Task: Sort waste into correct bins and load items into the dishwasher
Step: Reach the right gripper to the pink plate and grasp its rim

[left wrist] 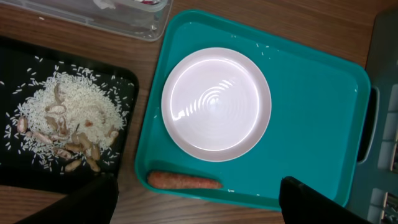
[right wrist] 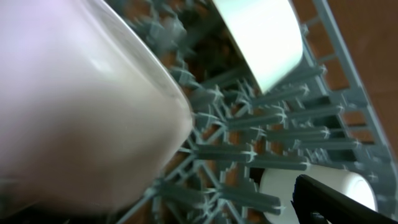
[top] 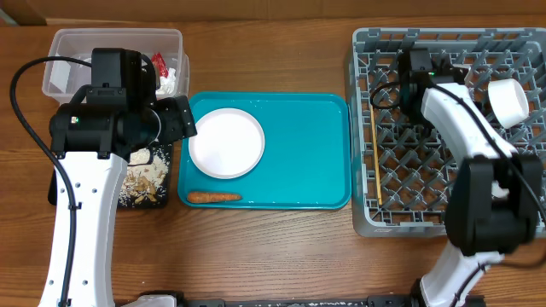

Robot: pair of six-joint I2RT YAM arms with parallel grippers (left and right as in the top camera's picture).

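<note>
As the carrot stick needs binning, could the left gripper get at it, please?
Probably yes: the left gripper hangs open near the carrot stick, which lies uncovered on the teal tray.

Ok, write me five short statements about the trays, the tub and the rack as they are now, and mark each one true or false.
1. The plate lies on the teal tray. True.
2. The orange stick is in the clear tub. False: it lies on the teal tray, beside the plate.
3. The food scraps lie in the black tray. True.
4. The dish rack holds nothing. False: a white bowl and the chopsticks are in it.
5. The left gripper holds the plate. False: it hangs open above the teal tray with nothing between its fingers.
</note>
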